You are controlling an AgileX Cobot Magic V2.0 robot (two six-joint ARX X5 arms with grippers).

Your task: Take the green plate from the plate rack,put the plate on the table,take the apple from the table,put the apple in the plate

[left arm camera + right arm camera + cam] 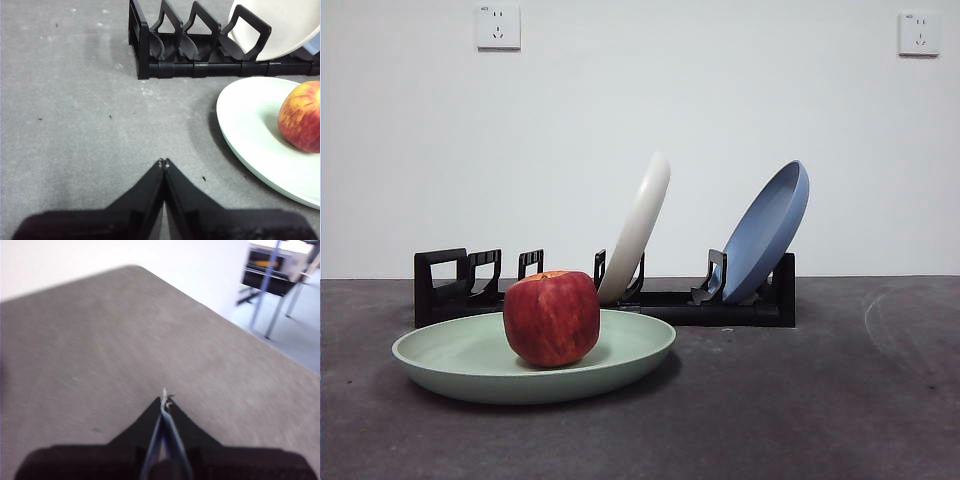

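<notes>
Front view: apple sits upright in green plate, plate flat on surface just in front of plate rack. White plate and blue plate lean in rack slots. No arm visible; task looks done, so keep both arms clear and avoid nudging plate.

Left wrist view: left claw closed, empty, above bare surface near plate rim. If you pull back, move away from plate.

Right wrist view: right claw closed, empty, over bare surface, no task things in sight. Hold it parked.
</notes>
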